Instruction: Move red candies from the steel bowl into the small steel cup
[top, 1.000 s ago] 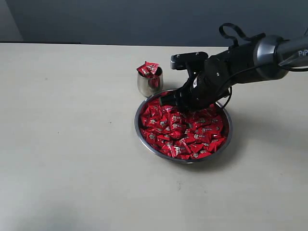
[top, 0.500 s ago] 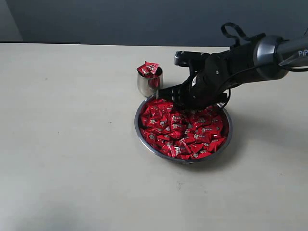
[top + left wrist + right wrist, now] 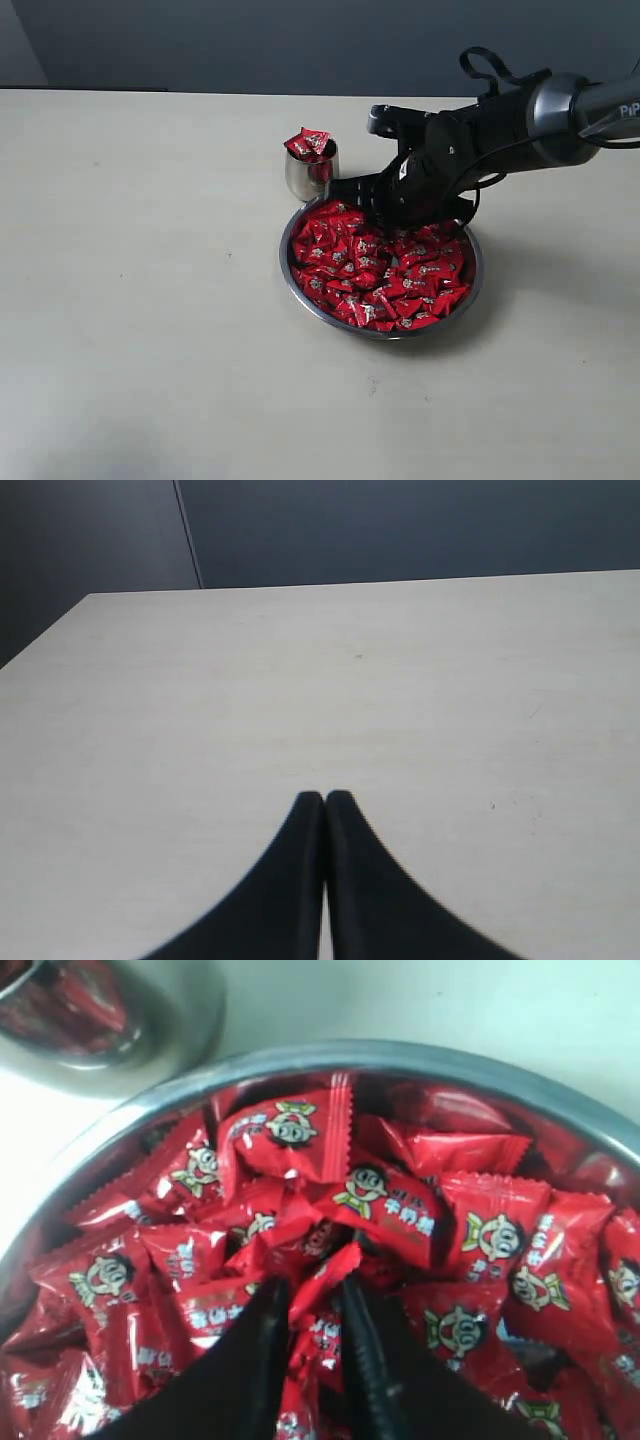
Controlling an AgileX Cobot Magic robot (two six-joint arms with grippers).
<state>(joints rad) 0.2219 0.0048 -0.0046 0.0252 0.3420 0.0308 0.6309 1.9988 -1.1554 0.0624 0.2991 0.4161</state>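
Observation:
The steel bowl (image 3: 298, 290) sits mid-table, heaped with red candies (image 3: 390, 275). Just behind its far-left rim stands the small steel cup (image 3: 306, 178), with a few red candies (image 3: 308, 142) piled above its mouth. My right gripper (image 3: 372, 208) is dipped into the far side of the bowl. In the right wrist view its gripper (image 3: 312, 1292) is slightly open around one red candy (image 3: 322, 1278) standing on edge between the fingers, with the bowl rim (image 3: 400, 1055) and the cup (image 3: 120, 1030) beyond. My left gripper (image 3: 325, 798) is shut with nothing in it, over bare table.
A pale table (image 3: 150, 300) spreads wide to the left and front of the bowl. A dark wall (image 3: 250, 40) runs behind the table's far edge. The right arm (image 3: 540, 115) reaches in from the right above the bowl's far side.
The right gripper shifted slightly toward the bowl's far edge and its fingers closed in on a candy. The bowl and cup stayed put.

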